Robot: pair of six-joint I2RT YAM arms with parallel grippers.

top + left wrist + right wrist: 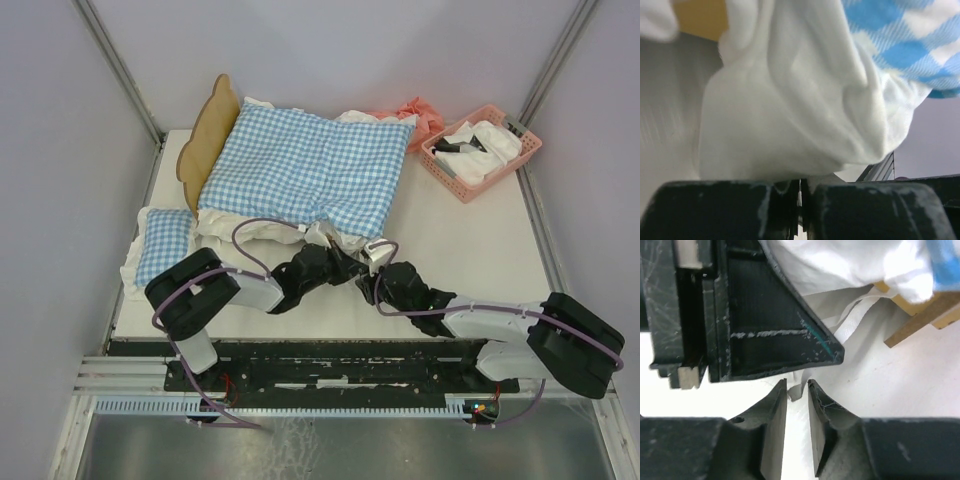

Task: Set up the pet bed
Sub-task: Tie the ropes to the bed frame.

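The pet bed stands at the back left, its wavy wooden headboard on the left. A blue-checked cushion with a white frill covers the bed. Both grippers meet at the cushion's near edge. My left gripper is shut on a thin white tie that hangs from the frill. The tie's loose end lies between the fingers of my right gripper, which stand slightly open and do not clamp it. A wooden rail of the bed shows behind.
A small blue-checked pillow lies at the table's left edge. A pink basket holding white cloth stands at the back right, with a pink cloth beside it. Metal posts rise at the back corners.
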